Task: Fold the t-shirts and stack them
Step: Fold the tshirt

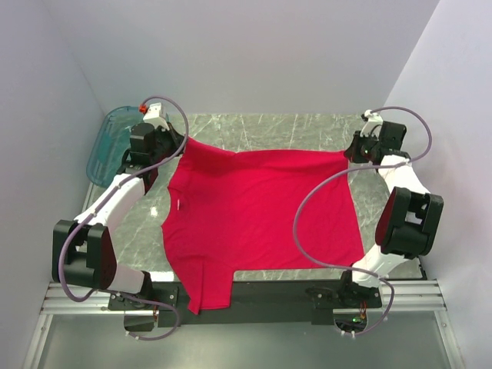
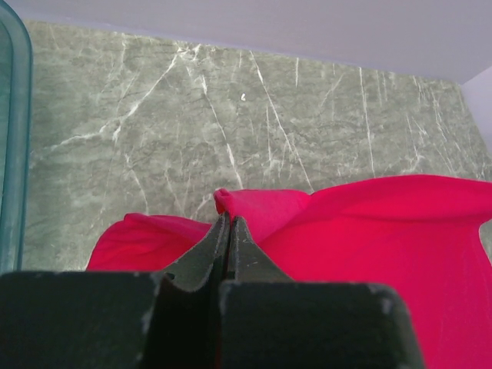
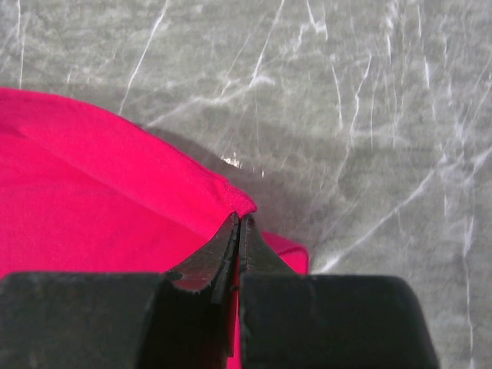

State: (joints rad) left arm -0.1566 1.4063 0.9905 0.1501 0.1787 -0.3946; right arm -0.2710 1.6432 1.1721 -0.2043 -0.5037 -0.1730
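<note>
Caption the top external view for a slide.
Left gripper and right gripper pinch the far corners of a red t-shirt spread on the marble table.

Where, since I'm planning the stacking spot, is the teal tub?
In the top view the teal tub sits at the far left corner of the table, just left of the left end effector gripping the t-shirt.

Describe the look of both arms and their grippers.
The left arm and right arm are white links with chunky black joint housings, each trailing a looping greyish-purple cable. The left gripper and right gripper have thin dark fingers, serrated inside, on blocky black mounts.
</note>
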